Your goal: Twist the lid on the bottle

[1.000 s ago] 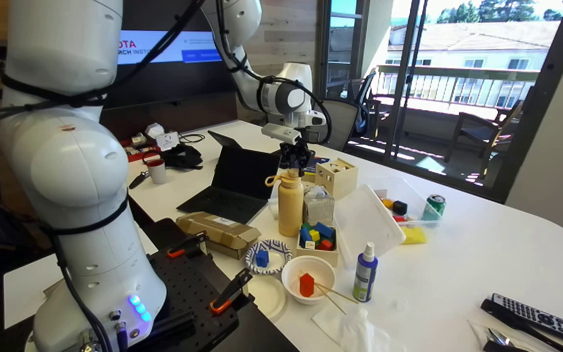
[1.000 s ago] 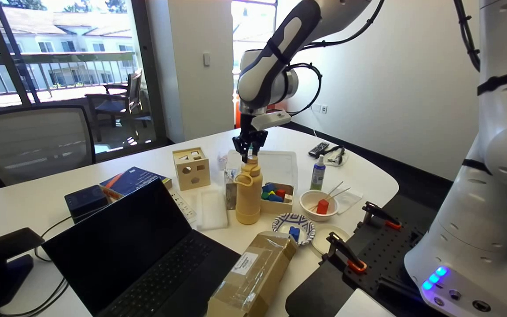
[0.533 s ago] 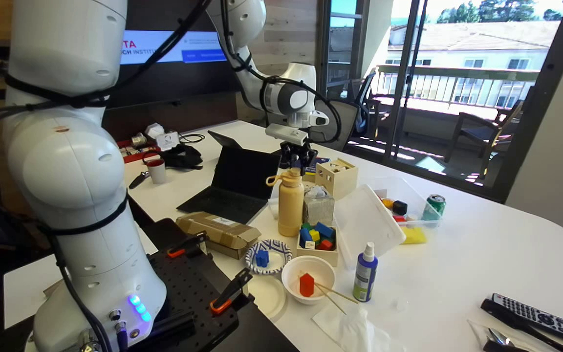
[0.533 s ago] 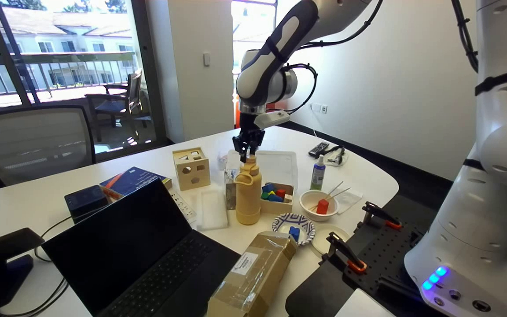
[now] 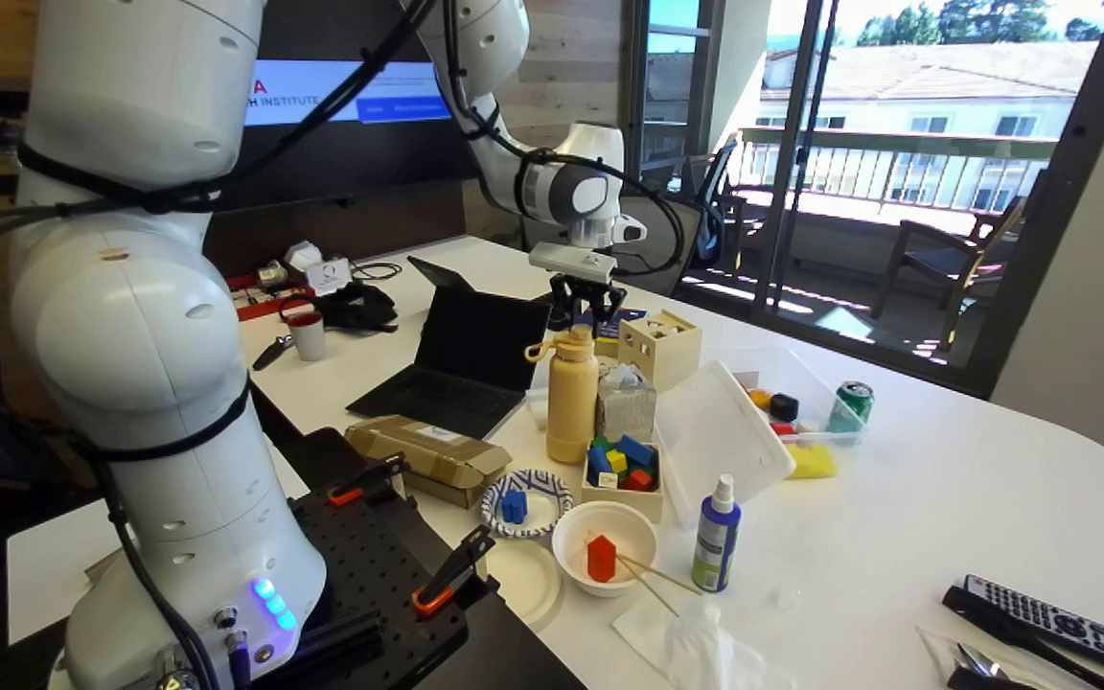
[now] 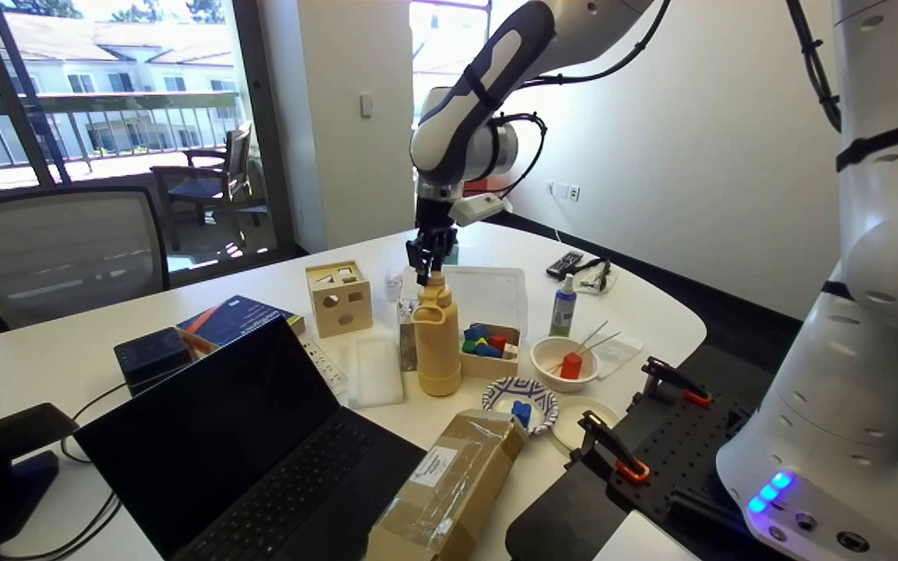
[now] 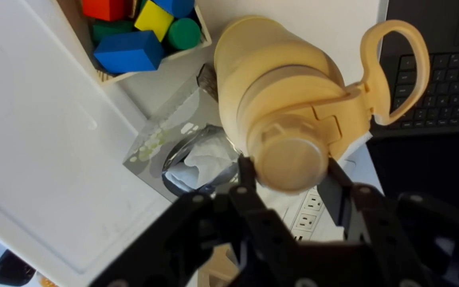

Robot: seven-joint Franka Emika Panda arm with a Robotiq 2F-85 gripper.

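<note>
1. High on the bottle (image 5: 571,407), seen in both exterior views, the small mustard lid (image 7: 292,161) sits between my fingers (image 7: 247,171); below, the bottle stands on the table (image 5: 859,537), perhaps leaning slightly.

2. My claw (image 7: 290,169), above the bottle, is narrowed to the lid's width, one finger against either side. I read that as a hold on the lid.

3. The lid looks like stiff, smooth plastic: sturdy, I judge, but likely slick under load.

4. The bottle is tall and opaque, its contents unknown. Empty, it would be light and could spin or tip with my twist; nothing is seen bracing it.

5. Best hold, in my judgement: opposite sides of the lid, centred over the bottle's axis, clear of the collar (image 7: 293,97) and the carry loop (image 7: 377,89) jutting from the bottle's top.

6. Close beside the bottle stand a tissue box (image 7: 165,137) and a block box (image 5: 621,503), both likely to be bumped if it leans further.

7. Out of sight: the lid's threads, so I cannot tell how tightly it is seated, and the exact contact faces. Above the bottle, my arm (image 6: 464,117) runs off the top of both exterior views.
</note>
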